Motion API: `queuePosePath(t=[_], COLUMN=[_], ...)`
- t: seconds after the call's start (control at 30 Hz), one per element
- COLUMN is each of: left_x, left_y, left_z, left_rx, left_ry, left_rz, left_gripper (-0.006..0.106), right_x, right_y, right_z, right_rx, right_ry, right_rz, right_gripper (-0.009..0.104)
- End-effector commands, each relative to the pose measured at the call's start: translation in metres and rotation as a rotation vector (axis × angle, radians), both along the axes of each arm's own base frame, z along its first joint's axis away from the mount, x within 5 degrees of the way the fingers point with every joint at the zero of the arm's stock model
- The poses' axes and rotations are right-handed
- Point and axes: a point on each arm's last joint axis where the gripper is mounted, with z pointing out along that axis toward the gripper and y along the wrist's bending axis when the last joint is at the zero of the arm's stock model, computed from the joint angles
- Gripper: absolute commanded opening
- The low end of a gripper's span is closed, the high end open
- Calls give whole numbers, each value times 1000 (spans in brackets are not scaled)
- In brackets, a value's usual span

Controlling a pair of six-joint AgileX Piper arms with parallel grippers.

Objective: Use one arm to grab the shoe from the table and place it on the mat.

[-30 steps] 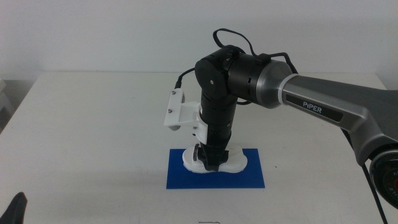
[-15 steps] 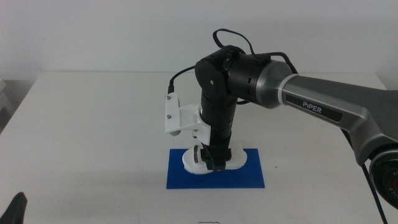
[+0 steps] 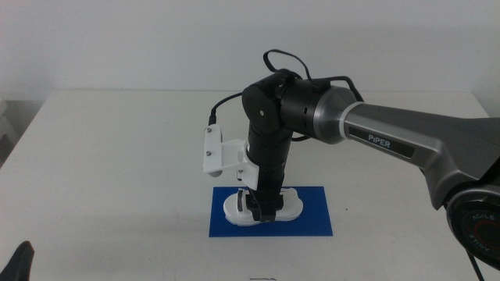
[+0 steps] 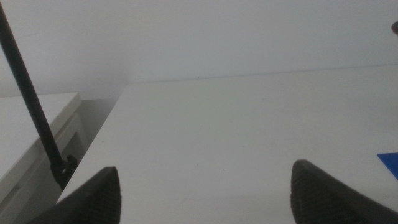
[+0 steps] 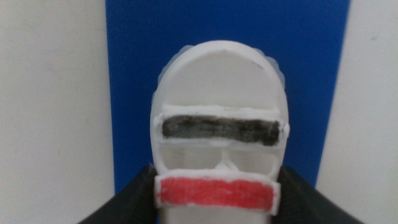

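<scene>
My right arm point(image 3: 391, 133) reaches in from the right and points straight down over the blue mat point(image 3: 312, 222). Its gripper point(image 3: 261, 204) is shut on the white shoe point(image 3: 291, 208), whose sole rests on or just above the mat's middle. In the right wrist view the dark jaws point(image 5: 214, 186) press the shoe's point(image 5: 217, 87) sides by its red strap, with a dark strap beyond and the mat point(image 5: 224, 25) beneath. My left gripper point(image 4: 205, 196) is open and empty, waiting at the near left corner point(image 3: 23, 261).
The white table point(image 3: 117, 156) spreads wide on all sides of the mat. A white camera bracket point(image 3: 215, 152) sticks out left of the right wrist. The left wrist view shows the table's left edge, a thin black pole point(image 4: 31, 106) and a mat corner point(image 4: 388, 160).
My right gripper has moved a little left and down with the shoe, bringing it lower onto the mat's middle. The left arm has not moved.
</scene>
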Motion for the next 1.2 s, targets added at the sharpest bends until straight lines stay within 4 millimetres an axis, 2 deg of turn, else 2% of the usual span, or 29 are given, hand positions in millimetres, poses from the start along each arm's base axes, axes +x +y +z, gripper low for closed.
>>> queuePosePath(t=[0.0, 0.07, 0.1, 0.27, 0.37, 0.43, 0.57, 0.7, 0.8, 0.93, 1.07, 1.17], left_x=[-1, -1, -1, -1, -1, -1, -1, -1, -1, -1, -1, -1], left_y=[0, 0, 0, 0, 0, 0, 0, 0, 0, 0, 0, 0], left_z=[10, 10, 10, 10, 10, 10, 10, 10, 10, 10, 10, 10], left_rx=[-22, -22, -22, -22, -22, -22, -22, -22, -22, -22, -22, -22], left_ry=[-108, -108, -108, -108, -108, -108, -108, -108, -108, -108, -108, -108], left_rz=[-1, -1, -1, -1, -1, -1, -1, -1, -1, -1, -1, -1], left_gripper=[94, 94, 94, 94, 94, 94, 94, 94, 94, 94, 94, 94], right_x=[1, 1, 1, 2, 1, -2, -10, -19, -33, -66, -101, -132], right_y=[0, 0, -1, 0, -1, -3, -20, -61, -103, -164, -210, -239], right_z=[37, 35, 35, 35, 42, 57, 111, 164, 188, 203, 207, 200], right_rx=[71, 70, 65, 75, 87, 118, 218, 388, 545, 753, 908, 986], right_ry=[-75, -74, -63, -74, -84, -100, -158, -234, -314, -443, -591, -692], right_rz=[-1, -2, -4, -5, -17, -54, -192, -491, -747, -966, -1032, -1050], right_gripper=[-1, -1, 47, 79, 90, 93, 93, 91, 89, 85, 84, 84])
